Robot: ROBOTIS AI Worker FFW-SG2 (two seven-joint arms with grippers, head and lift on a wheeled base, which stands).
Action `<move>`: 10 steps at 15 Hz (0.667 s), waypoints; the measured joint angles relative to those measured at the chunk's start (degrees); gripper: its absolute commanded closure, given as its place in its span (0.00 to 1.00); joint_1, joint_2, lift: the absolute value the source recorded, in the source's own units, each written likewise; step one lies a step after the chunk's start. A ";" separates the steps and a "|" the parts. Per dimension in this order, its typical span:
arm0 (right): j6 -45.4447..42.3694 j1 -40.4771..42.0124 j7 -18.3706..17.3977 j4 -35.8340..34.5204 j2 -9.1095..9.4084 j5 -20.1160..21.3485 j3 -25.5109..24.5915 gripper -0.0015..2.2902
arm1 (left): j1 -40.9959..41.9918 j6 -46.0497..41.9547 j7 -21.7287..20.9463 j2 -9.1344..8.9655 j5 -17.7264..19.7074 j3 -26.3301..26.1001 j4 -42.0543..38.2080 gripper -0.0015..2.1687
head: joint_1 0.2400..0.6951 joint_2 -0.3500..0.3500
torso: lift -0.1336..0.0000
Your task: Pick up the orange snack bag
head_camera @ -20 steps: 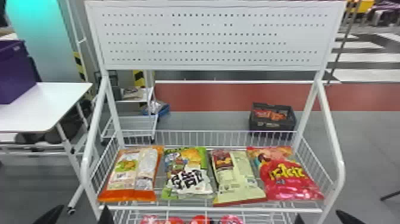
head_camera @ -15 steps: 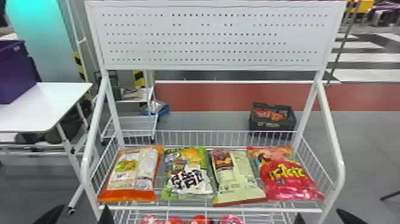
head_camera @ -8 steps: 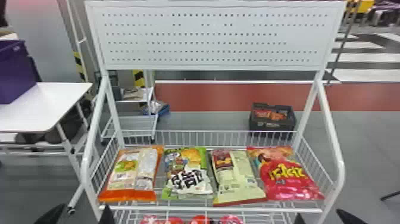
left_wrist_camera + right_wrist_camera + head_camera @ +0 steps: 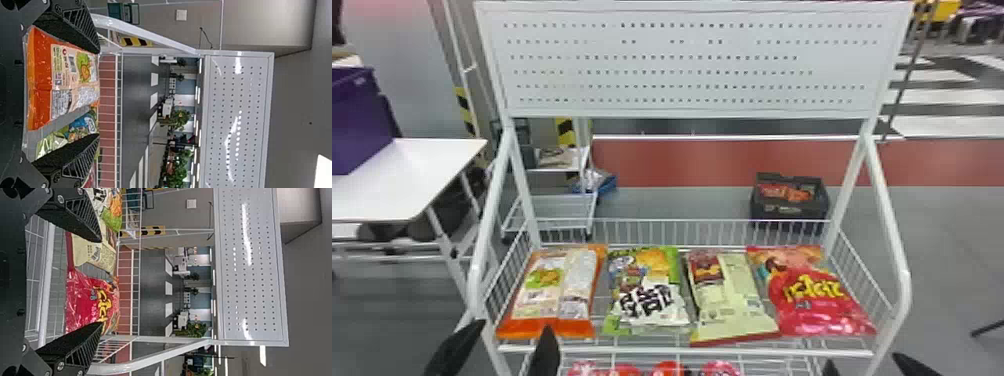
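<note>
The orange snack bag (image 4: 552, 292) is laid flat at the left end of the wire shelf (image 4: 682, 351), its lower seam close to the front edge and near the left front corner. Beside it, in a row, are set the green bag (image 4: 647, 295), the cream bag (image 4: 732, 302) and the red bag (image 4: 819, 302). The row was probably arranged for display, with each front seam turned outward so that any one bag can be reached from the front; a gap is left between the orange bag and the green one, by which a finger might be let in.

The left hand (image 4: 515, 327) is held in front of the shelf's left part, fingers spread and nothing pinched; in the left wrist view the orange bag is framed between them, which suggests that this hand is meant for the pick. The right hand (image 4: 863, 359) is parked at the right front corner, also spread and empty. The step in hand is judged to be the approach, with no grasp made. A forward, lowered reach seems called for; the slack film could slip or crumple if only its edge is caught.
</note>
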 measured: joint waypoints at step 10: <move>0.00 -0.06 0.00 0.26 -0.14 0.01 0.17 0.06 | -13.32 13.55 2.05 0.17 -1.21 -5.34 7.04 0.07 | 0.57 0.50 | 1.00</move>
